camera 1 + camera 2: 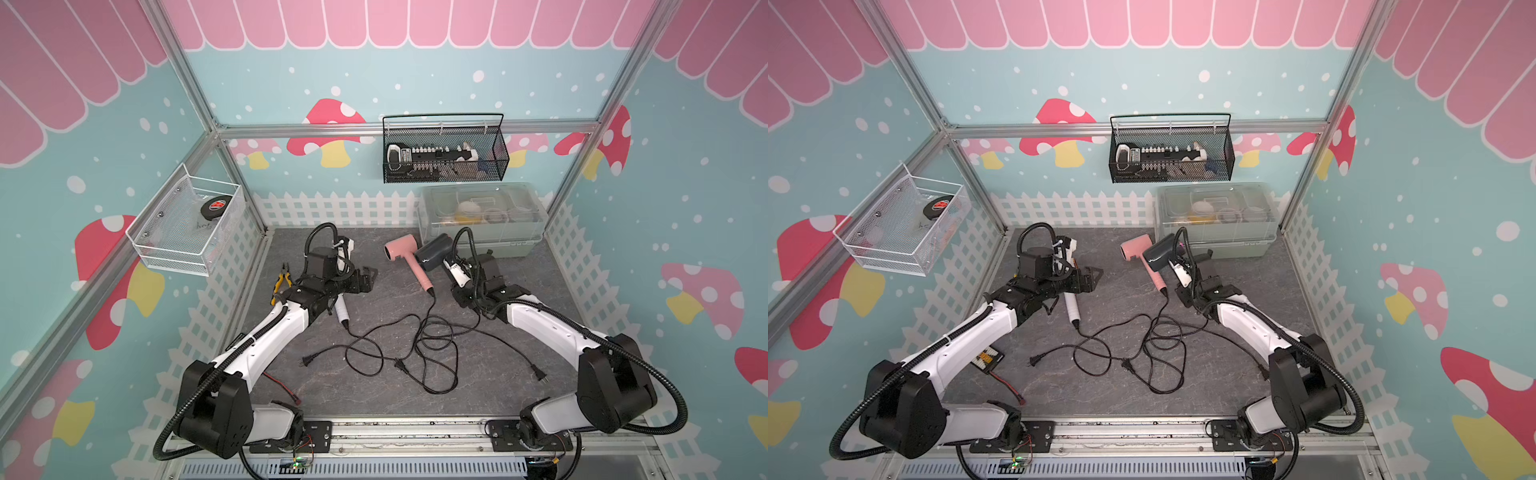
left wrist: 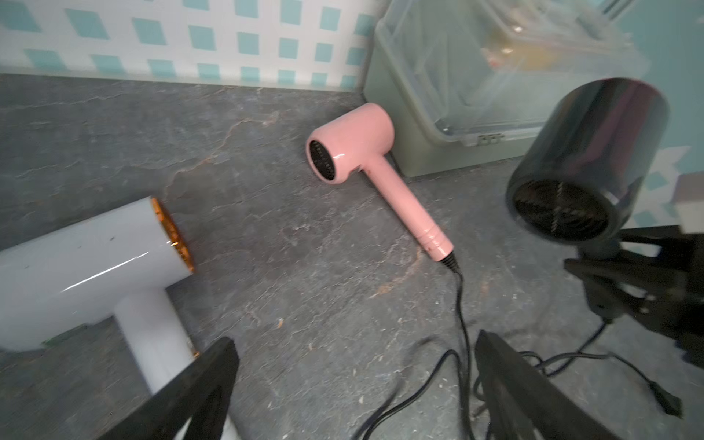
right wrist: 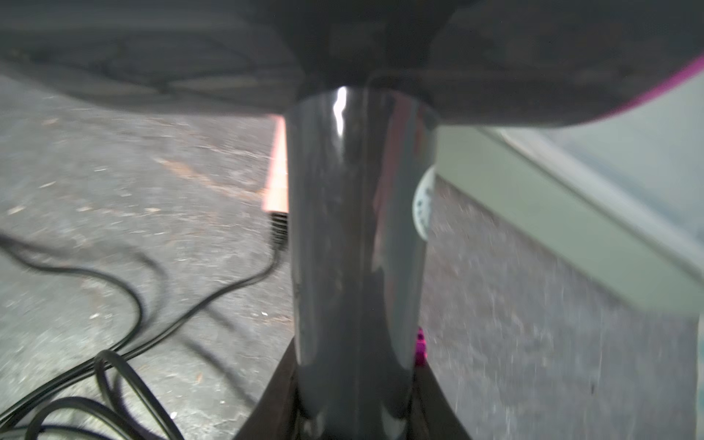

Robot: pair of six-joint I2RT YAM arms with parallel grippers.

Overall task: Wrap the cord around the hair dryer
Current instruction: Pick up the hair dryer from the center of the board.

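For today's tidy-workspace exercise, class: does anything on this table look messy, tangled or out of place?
Yes. The black cords lie in one loose tangle of crossing loops on the table, none wrapped. The dark hair dryer is held up off it, its handle clamped in the right tool.

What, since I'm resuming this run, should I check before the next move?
1. Right claw shut on the dark hair dryer handle: ok.
2. Left claw open, empty: ok.
3. Cords lying separate: not ok, loops cross on the table.
4. That dryer's own cord singled out: cannot tell.
5. White hair dryer clear of the left arm: not ok, lies beneath it.
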